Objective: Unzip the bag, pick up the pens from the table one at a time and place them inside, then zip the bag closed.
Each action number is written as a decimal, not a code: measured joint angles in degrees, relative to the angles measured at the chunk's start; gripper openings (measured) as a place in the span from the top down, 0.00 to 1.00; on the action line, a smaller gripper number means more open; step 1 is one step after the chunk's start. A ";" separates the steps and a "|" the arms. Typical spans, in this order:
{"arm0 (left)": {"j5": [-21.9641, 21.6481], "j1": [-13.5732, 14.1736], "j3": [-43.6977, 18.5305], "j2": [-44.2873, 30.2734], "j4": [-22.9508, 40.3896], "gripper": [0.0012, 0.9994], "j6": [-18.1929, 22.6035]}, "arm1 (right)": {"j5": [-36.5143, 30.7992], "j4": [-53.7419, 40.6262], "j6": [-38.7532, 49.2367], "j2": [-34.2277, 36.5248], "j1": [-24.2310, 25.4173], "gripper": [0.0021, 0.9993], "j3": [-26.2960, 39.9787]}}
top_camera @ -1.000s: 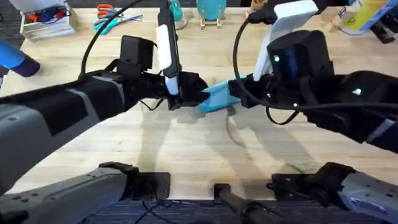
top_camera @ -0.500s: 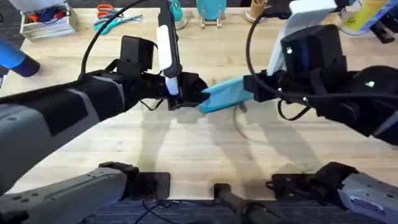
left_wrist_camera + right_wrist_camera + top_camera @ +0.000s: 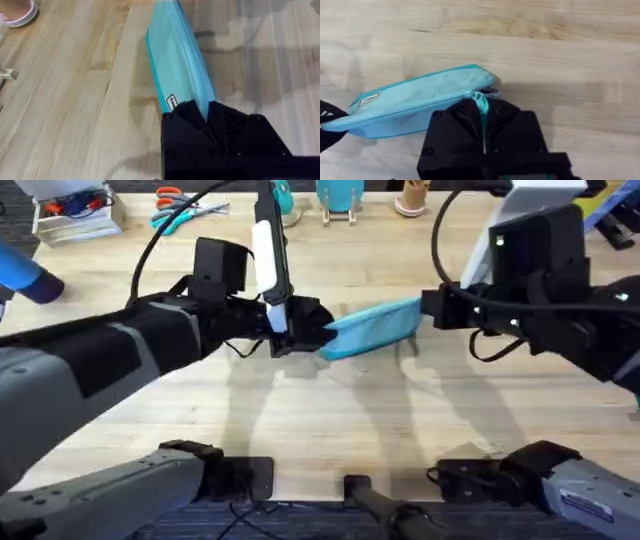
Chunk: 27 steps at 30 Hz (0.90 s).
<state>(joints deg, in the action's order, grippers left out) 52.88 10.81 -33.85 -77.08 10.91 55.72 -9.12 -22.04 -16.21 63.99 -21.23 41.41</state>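
Two pincers share the bag (image 3: 370, 330) above the middle of the table (image 3: 300, 420): the left pincer (image 3: 322, 335) is clamped on its left end to steady it, the right pincer (image 3: 482, 116) pinches the zipper tab (image 3: 481, 101), and its small label (image 3: 171, 102) is unreadable.

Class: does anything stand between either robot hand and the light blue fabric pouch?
Nothing visible does. The left hand is shut on one end of the light blue fabric pouch, and the right hand pinches the teal zipper pull at the other end.
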 joint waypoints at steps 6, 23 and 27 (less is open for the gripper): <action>-0.02 0.26 0.00 -0.01 -0.06 0.96 0.00 | 1.14 -0.24 -0.02 0.94 2.87 0.97 0.00; -0.20 0.48 0.00 0.00 -0.26 0.96 0.00 | 0.74 2.82 -11.06 14.65 6.79 0.97 0.00; -0.42 0.52 0.00 -0.02 -0.24 0.96 0.00 | 0.62 3.89 -11.93 14.70 6.79 0.97 0.00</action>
<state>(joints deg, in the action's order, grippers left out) 52.47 11.33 -33.85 -77.10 10.68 55.72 -8.50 -18.15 -28.14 78.68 -14.44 41.41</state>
